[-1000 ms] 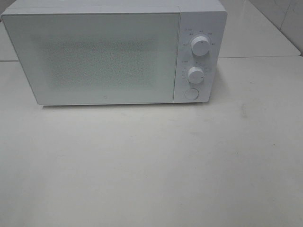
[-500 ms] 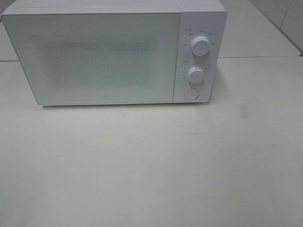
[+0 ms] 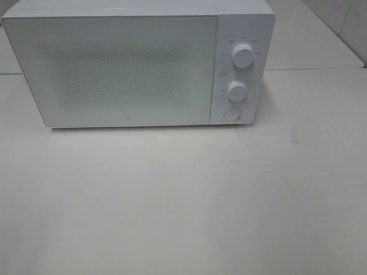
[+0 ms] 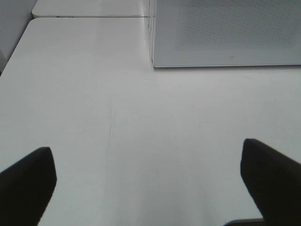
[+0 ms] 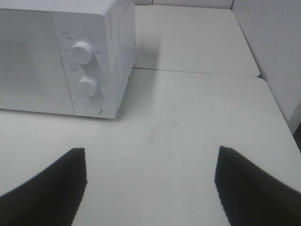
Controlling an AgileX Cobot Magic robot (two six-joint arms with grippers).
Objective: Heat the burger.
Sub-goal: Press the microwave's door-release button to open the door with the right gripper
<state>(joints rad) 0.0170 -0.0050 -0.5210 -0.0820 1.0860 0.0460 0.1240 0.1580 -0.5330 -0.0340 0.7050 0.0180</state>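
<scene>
Bright flat light, washed-out whites, soft shadow beside microwave [image 5: 66,56], mild grain.

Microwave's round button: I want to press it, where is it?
Exterior high view: the round button sits right of the door, directly below the lower knob.

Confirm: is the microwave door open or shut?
Shut. The door lies flush with the control panel, no gap along its edge.
</scene>
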